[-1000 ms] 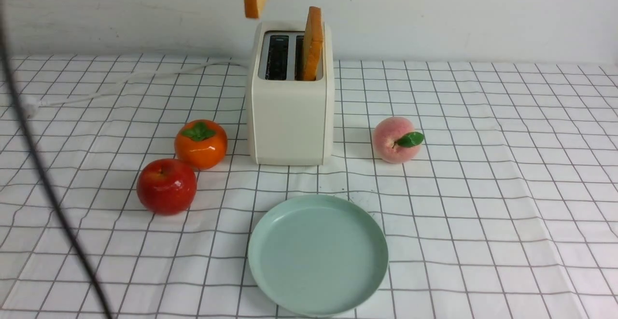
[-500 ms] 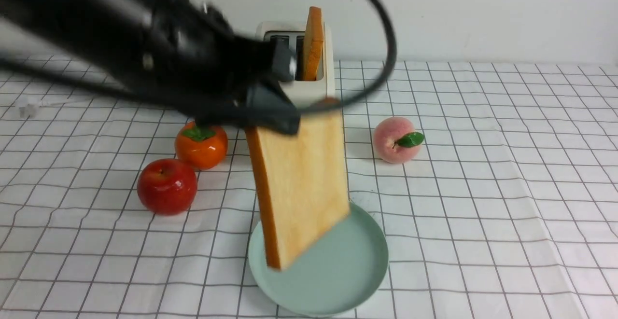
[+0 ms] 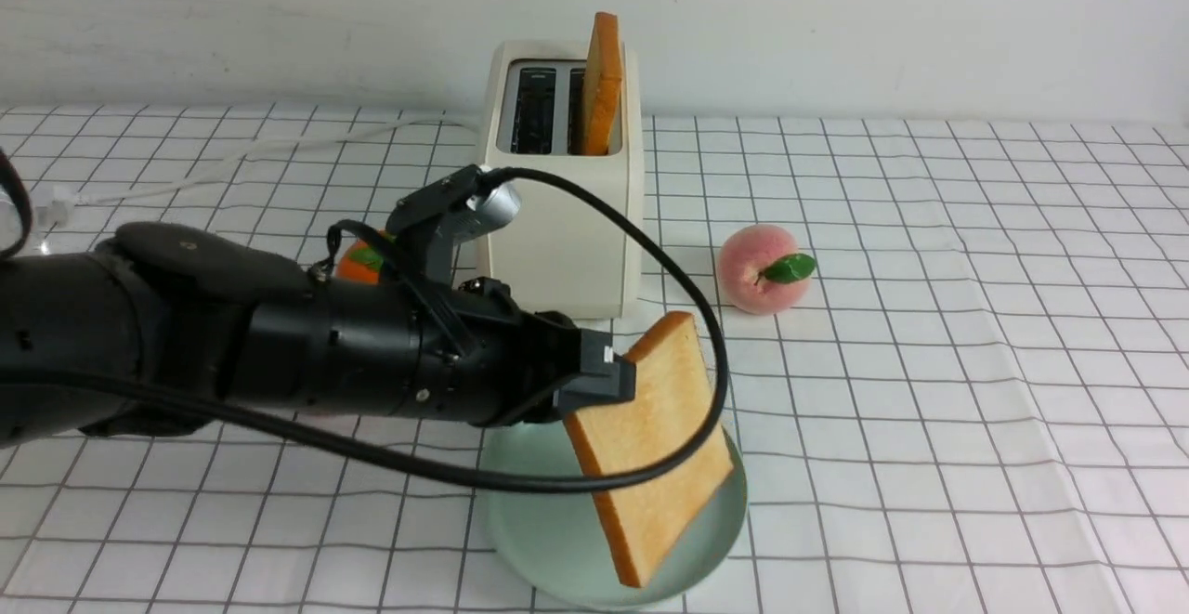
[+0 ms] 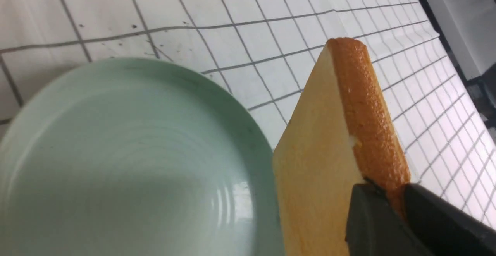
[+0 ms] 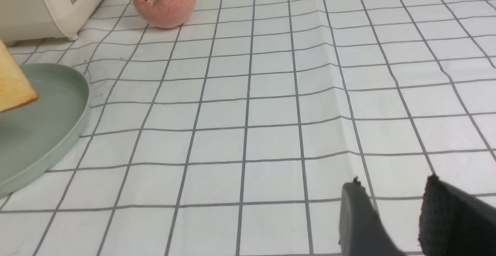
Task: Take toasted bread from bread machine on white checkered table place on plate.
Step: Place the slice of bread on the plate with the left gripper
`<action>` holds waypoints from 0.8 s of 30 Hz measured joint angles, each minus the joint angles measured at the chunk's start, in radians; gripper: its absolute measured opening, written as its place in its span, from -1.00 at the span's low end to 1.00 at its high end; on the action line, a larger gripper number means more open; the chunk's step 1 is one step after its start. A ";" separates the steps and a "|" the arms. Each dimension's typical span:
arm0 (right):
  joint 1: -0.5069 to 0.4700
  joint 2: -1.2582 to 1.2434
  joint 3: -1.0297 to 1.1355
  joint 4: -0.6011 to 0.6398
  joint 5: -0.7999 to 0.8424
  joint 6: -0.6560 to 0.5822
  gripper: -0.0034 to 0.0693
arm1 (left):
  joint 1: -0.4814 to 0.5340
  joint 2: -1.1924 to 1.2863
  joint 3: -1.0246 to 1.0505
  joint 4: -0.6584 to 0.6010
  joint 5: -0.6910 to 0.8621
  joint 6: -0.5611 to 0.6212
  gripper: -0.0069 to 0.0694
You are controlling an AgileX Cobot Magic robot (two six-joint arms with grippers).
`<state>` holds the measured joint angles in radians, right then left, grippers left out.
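My left gripper (image 3: 604,382) is shut on the edge of one slice of toasted bread (image 3: 650,447) and holds it tilted just above the mint-green plate (image 3: 729,493). In the left wrist view the fingers pinch the slice's brown crust (image 4: 368,124) beside the plate (image 4: 116,151). The second slice (image 3: 602,84) stands upright in the right slot of the cream bread machine (image 3: 576,252); the left slot is empty. My right gripper (image 5: 391,184) is open and empty, low over the checkered table (image 5: 271,112), and is out of the front view.
A peach (image 3: 757,270) lies to the right of the bread machine. An orange fruit (image 3: 358,261) shows partly behind my left arm. The arm's black cable (image 3: 687,289) loops over the slice. The white power cord (image 3: 232,154) runs to the far left.
My left arm has swung down from above the bread machine with the slice. The slice is now lower and more tilted over the plate. The arm now hides the red apple.
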<state>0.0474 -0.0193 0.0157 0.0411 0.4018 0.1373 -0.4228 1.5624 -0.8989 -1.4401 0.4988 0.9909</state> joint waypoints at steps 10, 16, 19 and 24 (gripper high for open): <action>0.000 0.000 0.000 0.000 0.000 0.000 -0.25 | 0.000 0.126 -0.002 -0.083 -0.024 0.101 -0.65; 0.000 0.000 0.000 0.000 0.000 0.000 -0.25 | 0.000 0.143 -0.002 -0.133 -0.061 0.205 -0.59; 0.000 0.000 0.000 0.000 0.000 0.000 -0.25 | 0.000 0.143 -0.002 -0.137 -0.065 0.241 -0.41; 0.000 0.000 0.000 0.000 0.000 0.000 -0.25 | 0.000 0.136 -0.002 -0.137 -0.064 0.265 0.13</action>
<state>0.0474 -0.0193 0.0157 0.0411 0.4018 0.1373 -0.4228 1.6980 -0.9009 -1.5774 0.4350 1.2558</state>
